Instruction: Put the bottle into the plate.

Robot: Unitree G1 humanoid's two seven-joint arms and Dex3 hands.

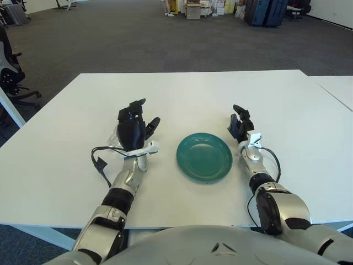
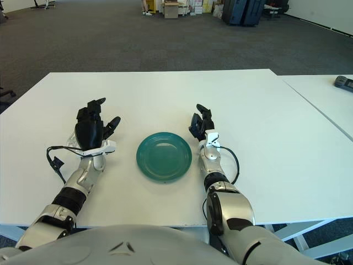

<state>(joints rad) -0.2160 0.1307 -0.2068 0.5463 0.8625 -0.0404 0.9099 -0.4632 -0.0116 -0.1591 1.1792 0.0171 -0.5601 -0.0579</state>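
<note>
Left hand (image 1: pixel 132 128) hangs over the bottle (image 1: pixel 114 136), fingers spread, grasping nothing; only a clear sliver shows at its left, so its direction and label cannot be read. Green plate (image 1: pixel 204 157) lies just right, bare white table (image 1: pixel 187 94) around. Right hand (image 1: pixel 239 125) shows beside the plate's right, fingers loosely curled
</note>
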